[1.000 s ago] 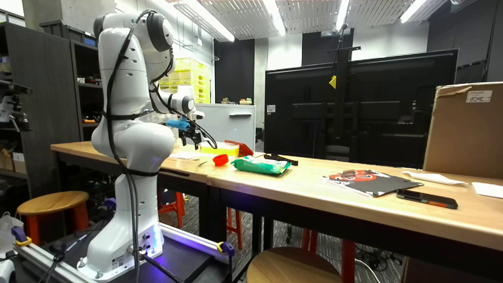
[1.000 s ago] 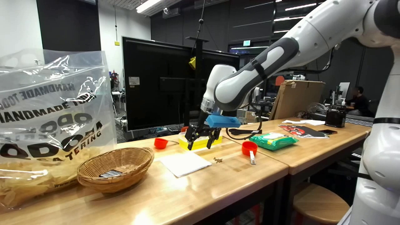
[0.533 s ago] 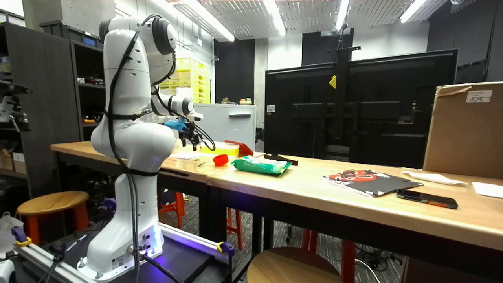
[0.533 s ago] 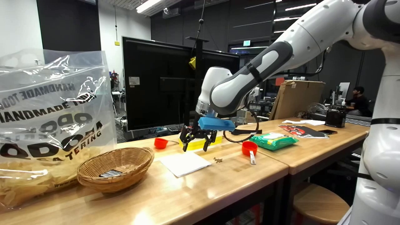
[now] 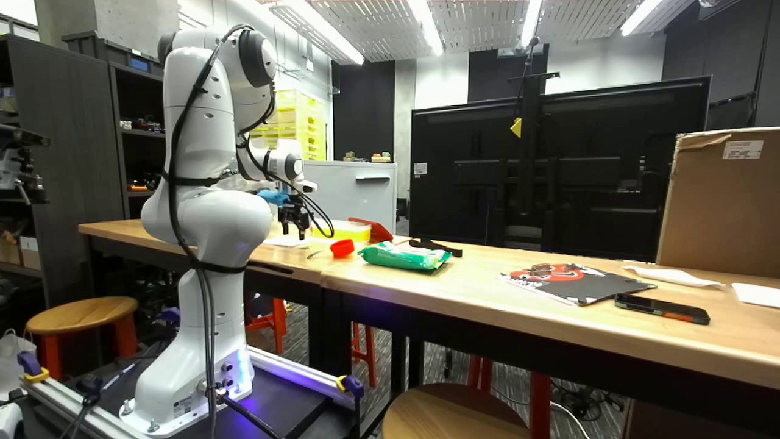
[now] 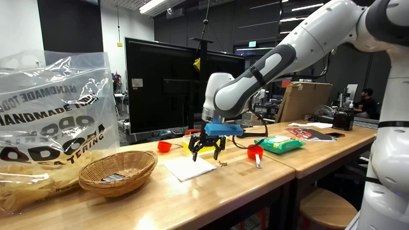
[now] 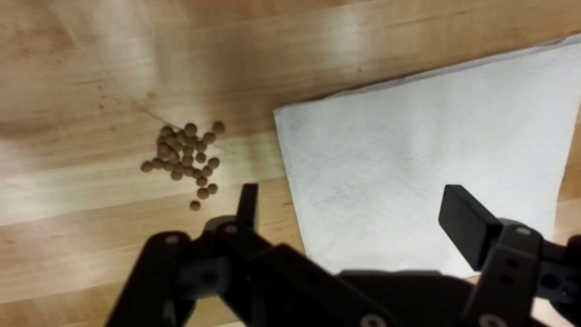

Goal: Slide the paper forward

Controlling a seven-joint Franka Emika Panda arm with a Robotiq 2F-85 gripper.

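Observation:
The paper (image 6: 188, 171) is a flat white sheet, folded at one edge, lying on the wooden table. It fills much of the right half of the wrist view (image 7: 386, 150) and shows as a thin strip in an exterior view (image 5: 284, 242). My gripper (image 6: 205, 156) points down above the table, near the paper's right side. It is open with nothing between its fingers; it also shows in the wrist view (image 7: 348, 190). There, the right finger (image 7: 467, 227) is over the paper and the left finger (image 7: 247, 206) is over bare wood. Contact with the paper does not show.
Small brown beads (image 7: 181, 154) lie left of the paper in the wrist view. A red cup (image 6: 255, 151), a second red cup (image 6: 164, 147), a yellow container (image 6: 186, 147), a wicker basket (image 6: 118, 189) and a green pack (image 6: 281, 145) stand around on the table.
My gripper has come lower over the paper's side, first leftward in an exterior view, then down and slightly right, and hangs straighter. It stays open. The paper has not moved.

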